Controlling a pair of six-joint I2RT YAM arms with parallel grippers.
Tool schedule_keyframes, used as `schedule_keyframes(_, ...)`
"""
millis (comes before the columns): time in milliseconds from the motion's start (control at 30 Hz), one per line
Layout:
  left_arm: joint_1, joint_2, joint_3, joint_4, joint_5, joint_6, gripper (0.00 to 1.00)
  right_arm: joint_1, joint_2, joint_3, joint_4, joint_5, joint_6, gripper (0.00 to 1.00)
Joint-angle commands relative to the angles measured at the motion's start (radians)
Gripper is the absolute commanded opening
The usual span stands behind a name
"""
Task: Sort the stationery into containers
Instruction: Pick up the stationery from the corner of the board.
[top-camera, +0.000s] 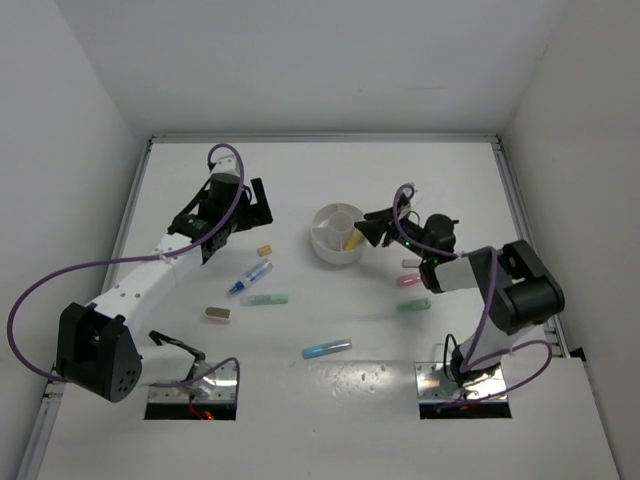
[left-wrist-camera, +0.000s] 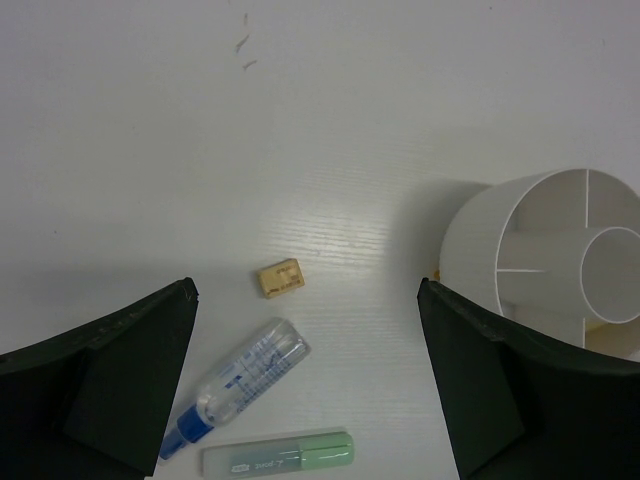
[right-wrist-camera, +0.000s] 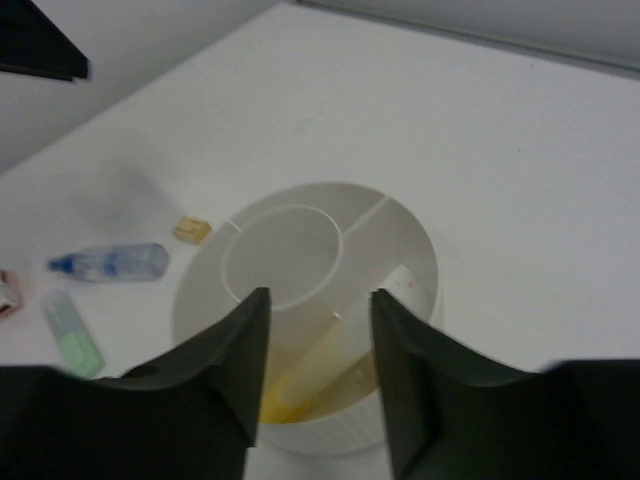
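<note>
Clear-plastic pen (left-wrist-camera: 245, 380), lower centre, looks light, stiff, slick: pinch mid-barrel. Left end effector (left-wrist-camera: 305, 290) gapes wide; right end effector (right-wrist-camera: 320, 300) stands apart over the bowl (right-wrist-camera: 320, 432).

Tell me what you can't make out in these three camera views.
Yellow marker: right wrist view, lower end behind fingers of the right gripper; contact unclear.
White bowl: left wrist view, cut by the right edge and a finger of the left gripper.
Pink item: right wrist view, cut by the left edge.
Pale item beside the right arm: top view, too small to identify.
</note>
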Motion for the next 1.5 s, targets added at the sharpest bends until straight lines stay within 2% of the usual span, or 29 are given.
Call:
schedule_keyframes(0,0.009,-0.011,0.027,0.021,0.008,0.005,0.98,-0.01,-0.154,0.009,0.131,-0.097,-0.069,0.4)
schedule_keyframes(33,0.009,-0.011,0.027,0.021,0.008,0.005,0.98,-0.01,-0.276,0.05,0.028,-0.106,-0.15,0.35)
schedule_keyframes(67,0.009,-0.011,0.027,0.021,0.008,0.005,0.97,-0.01,-0.329,0.083,-0.222,-0.107,-0.201,0.29)
schedule_keyframes(100,0.009,-0.011,0.027,0.021,0.008,0.005,0.95,0.002,-0.366,0.12,-0.346,-0.125,-0.245,0.16)
schedule_keyframes(133,0.009,-0.011,0.027,0.021,0.029,0.005,0.83,0.002,-0.403,0.212,-0.472,-0.139,-0.294,0.07)
schedule_keyframes(167,0.009,-0.011,0.027,0.021,0.03,0.016,0.66,0.002,-0.403,0.275,-0.806,-0.151,-0.339,0.0)
schedule_keyframes(200,0.009,-0.011,0.027,0.021,0.042,0.016,0.42,0.016,-0.389,0.415,-0.991,-0.184,-0.41,0.0)
schedule_keyframes(233,0.009,-0.011,0.027,0.021,0.042,0.016,0.04,0.029,-0.362,0.477,-1.148,-0.229,-0.534,0.0)
schedule_keyframes(267,0.009,-0.011,0.027,0.021,0.042,0.016,0.0,0.03,-0.33,0.536,-1.411,-0.284,-0.578,0.0)
schedule_keyframes(300,0.009,-0.011,0.018,0.021,0.042,0.004,0.0,0.04,-0.26,0.637,-1.53,-0.332,-0.622,0.0)
schedule_keyframes(333,0.009,-0.011,0.018,0.021,0.053,0.004,0.0,0.072,-0.219,0.689,-1.799,-0.349,-0.781,0.11)
schedule_keyframes(367,0.009,-0.011,0.018,0.021,0.053,-0.005,0.0,0.095,-0.181,0.737,-1.906,-0.349,-0.848,0.22)
schedule_keyframes(400,0.009,-0.011,0.018,0.021,0.053,-0.005,0.05,0.146,-0.115,0.8,-1.995,-0.349,-0.961,0.4)
schedule_keyframes(433,0.009,-0.011,0.009,0.021,0.053,-0.016,0.05,0.174,-0.09,0.817,-2.069,-0.325,-0.962,0.51)
schedule_keyframes(467,0.009,-0.011,0.009,0.021,0.053,-0.016,0.33,0.2,-0.075,0.817,-2.14,-0.277,-1.027,0.62)
schedule_keyframes(533,0.009,-0.011,0.009,0.021,0.053,-0.027,0.68,0.282,-0.075,0.782,-2.151,-0.213,-1.06,0.76)
schedule_keyframes(567,0.009,-0.011,0.009,0.021,0.053,-0.027,0.81,0.312,-0.075,0.761,-2.133,-0.146,-1.06,0.78)
schedule_keyframes(600,0.009,-0.011,0.009,0.021,0.041,-0.027,0.83,0.339,-0.084,0.724,-2.111,-0.116,-1.06,0.78)
schedule_keyframes(633,0.009,-0.011,0.0,0.021,0.04,-0.027,0.84,0.368,-0.084,0.711,-2.111,-0.073,-1.06,0.82)
schedule_keyframes(800,0.018,-0.031,0.0,0.021,-0.027,-0.018,0.86,0.546,-0.104,0.656,-2.091,0.005,-1.117,0.84)
schedule_keyframes(967,0.018,-0.031,0.0,0.021,-0.038,-0.018,0.86,0.707,-0.057,0.587,-1.975,0.094,-1.076,0.85)
schedule_keyframes(1167,0.018,-0.031,0.009,0.021,-0.056,-0.009,0.86,0.804,0.043,0.641,-1.933,0.146,-0.991,0.87)
schedule_keyframes(1267,0.018,-0.042,0.009,0.012,-0.067,-0.009,0.86,0.835,0.043,0.641,-1.913,0.185,-0.982,0.81)
schedule_keyframes(1467,0.018,-0.042,0.009,0.012,-0.067,-0.009,0.86,0.878,0.053,0.608,-1.844,0.274,-0.925,0.63)
